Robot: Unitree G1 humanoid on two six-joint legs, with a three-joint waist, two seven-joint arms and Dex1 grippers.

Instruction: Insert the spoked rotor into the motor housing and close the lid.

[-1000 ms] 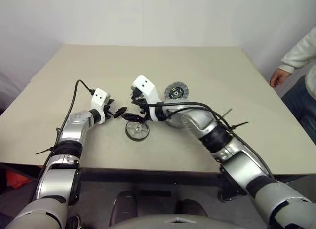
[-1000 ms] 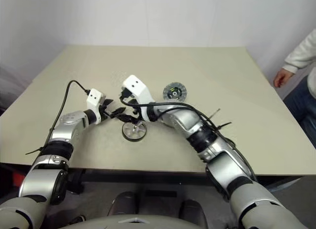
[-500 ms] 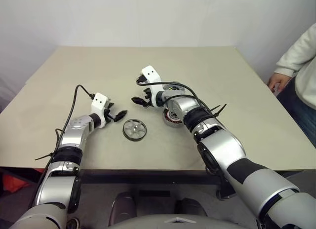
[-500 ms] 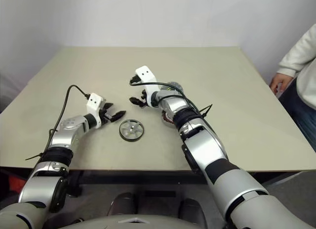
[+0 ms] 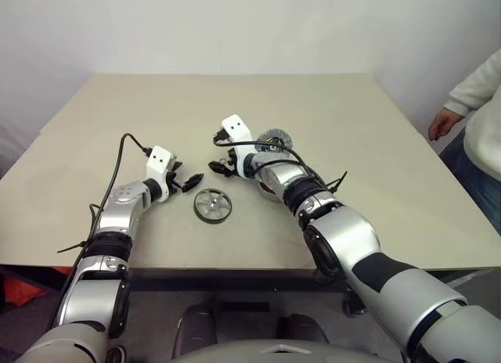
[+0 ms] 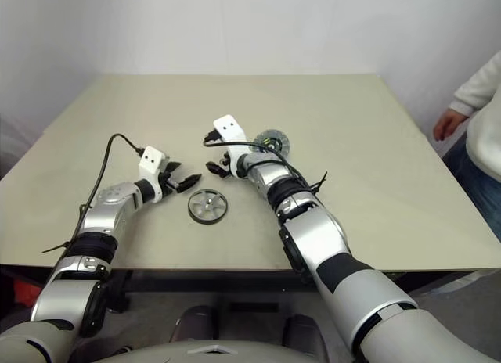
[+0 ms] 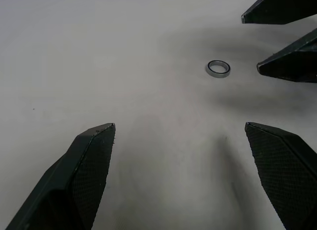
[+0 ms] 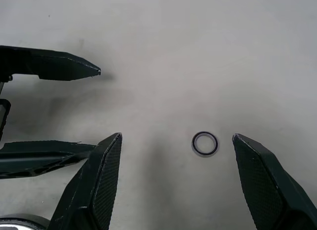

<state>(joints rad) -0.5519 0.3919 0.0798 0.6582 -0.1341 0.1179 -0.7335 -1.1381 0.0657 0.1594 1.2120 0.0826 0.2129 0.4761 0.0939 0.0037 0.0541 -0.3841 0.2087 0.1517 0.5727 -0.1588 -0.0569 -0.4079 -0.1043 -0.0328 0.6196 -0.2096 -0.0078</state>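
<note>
The right pincer (image 6: 215,169), jaws wide and empty, is swinging down toward a small ring (image 8: 205,143) on the desk (image 5: 329,105); the wheel (image 5: 213,205) is waiting untouched near the wide-open left pincer (image 5: 188,182).

The right arm (image 5: 313,203) covers most of the housing (image 5: 268,192), leaving a sliver at the picture's centre. The lid (image 5: 274,139) just above it is partly behind the wrist. At the right edge a person (image 5: 477,105) is cut off, sleeve and hand remaining. In the right wrist view, the rotor (image 8: 15,223) is clipped at the lower left corner.
</note>
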